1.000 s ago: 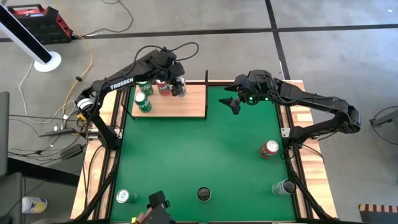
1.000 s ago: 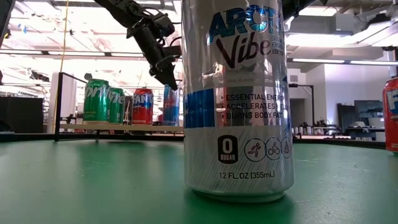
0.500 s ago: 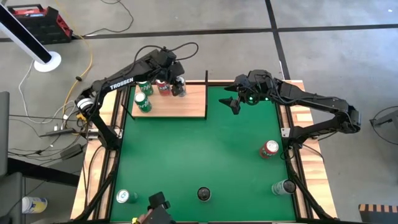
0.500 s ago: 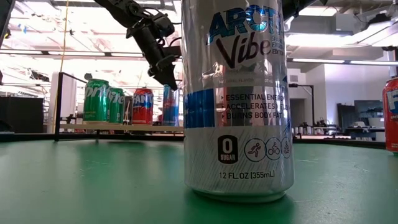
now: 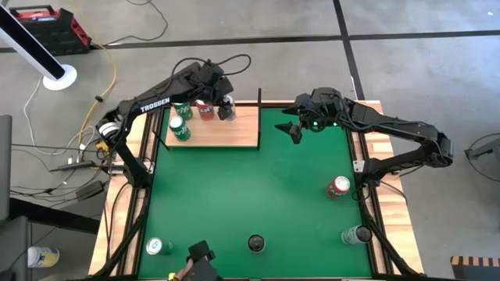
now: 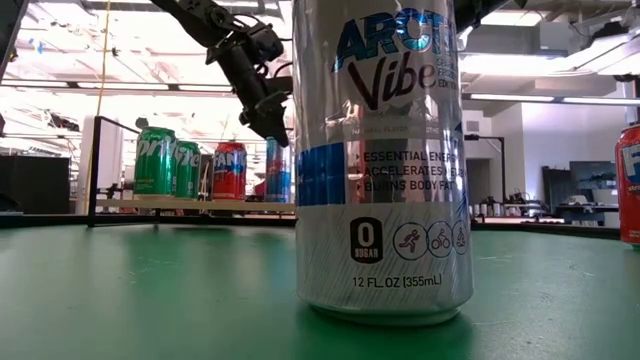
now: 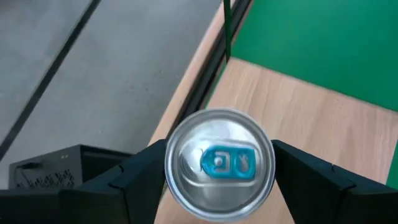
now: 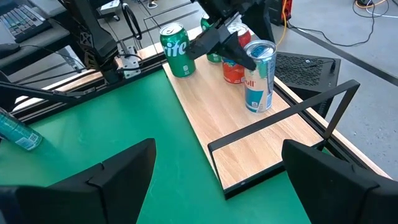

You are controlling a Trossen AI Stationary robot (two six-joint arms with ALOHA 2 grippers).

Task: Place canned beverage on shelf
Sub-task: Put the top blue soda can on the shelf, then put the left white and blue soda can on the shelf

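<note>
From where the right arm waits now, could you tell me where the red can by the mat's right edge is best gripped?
Grip the red can around mid-body, coming from the open mat side: it stands upright, clear of anything else, the table border beyond. The right tool hangs open over the mat's far end; the left tool is at the shelf.

Low view: the silver energy can point(image 6: 380, 160) fills the middle, top cut off by the edge. It hides the right part of the shelf point(image 6: 190, 205) and half of the blue can point(image 6: 277, 170) behind it. A red can point(image 6: 629, 185) is cut by the right edge.

Left wrist view: I see only the blue can's lid; its body is hidden below.

Right wrist view: the left claw point(image 8: 239, 53) covers part of the red can point(image 8: 235, 62) and the blue can's upper left side.
</note>
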